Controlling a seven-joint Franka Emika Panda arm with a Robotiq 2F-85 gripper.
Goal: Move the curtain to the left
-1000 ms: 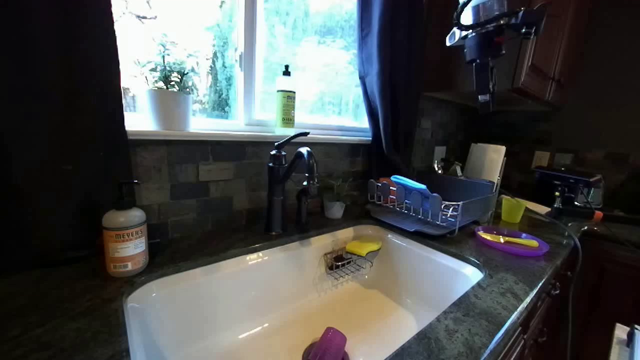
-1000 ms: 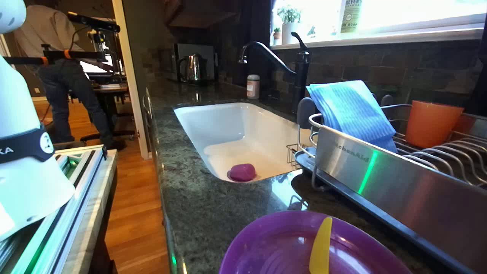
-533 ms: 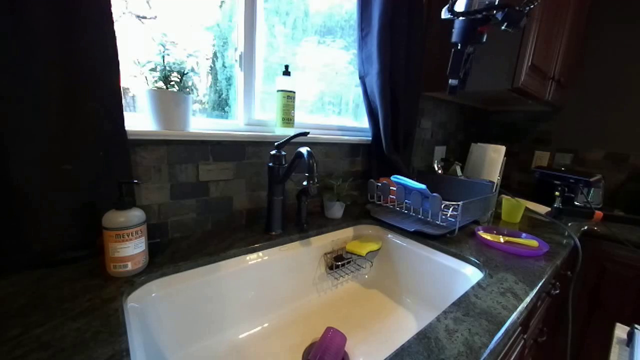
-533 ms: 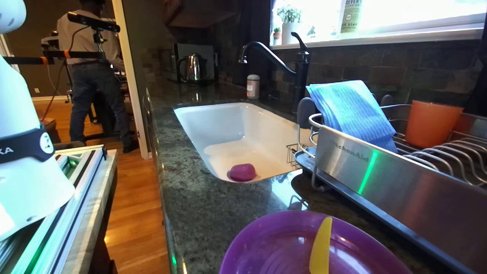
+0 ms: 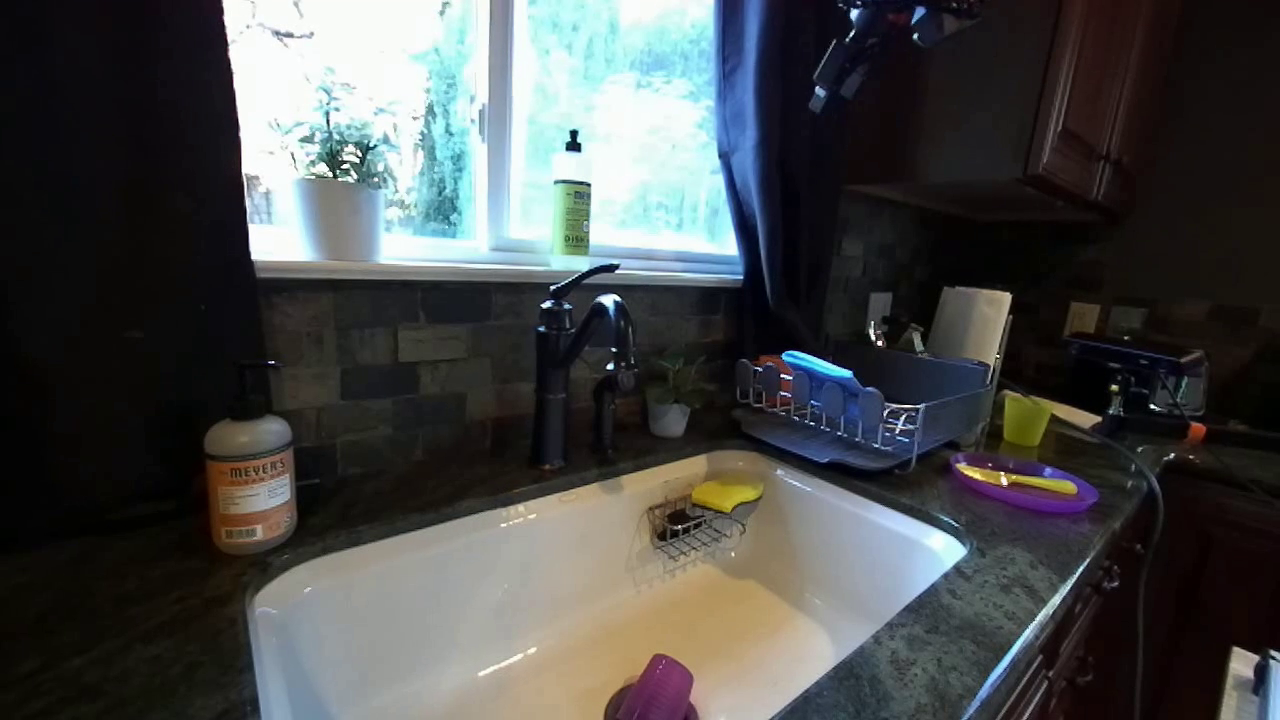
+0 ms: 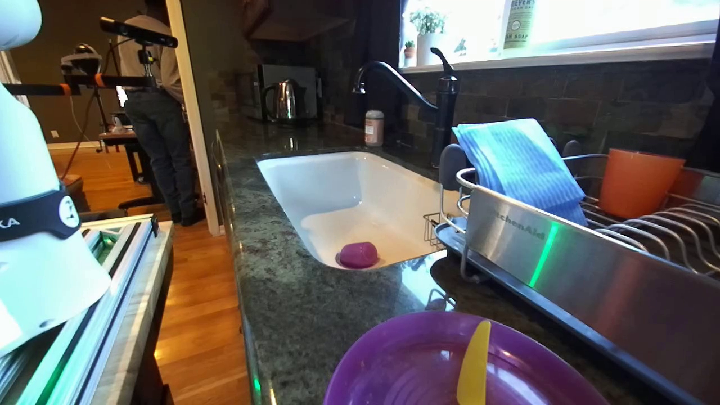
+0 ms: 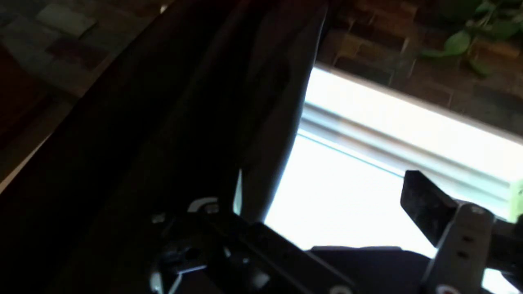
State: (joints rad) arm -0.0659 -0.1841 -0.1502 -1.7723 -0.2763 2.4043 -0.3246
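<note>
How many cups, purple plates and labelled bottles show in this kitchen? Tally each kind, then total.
Cups: 3 (purple cup, orange cup, lime cup)
Purple plate: 1
Labelled bottles: 2 (pump bottle, dish soap bottle)
Total: 6

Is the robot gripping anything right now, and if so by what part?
Nothing is held: in the wrist view the end effector stands open, jaws apart, with no part of the curtain pinched between them.

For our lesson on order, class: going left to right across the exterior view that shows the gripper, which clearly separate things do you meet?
Meyer's pump bottle, larger potted plant, black faucet, smaller potted plant, navy curtain, lime-green cup.
</note>
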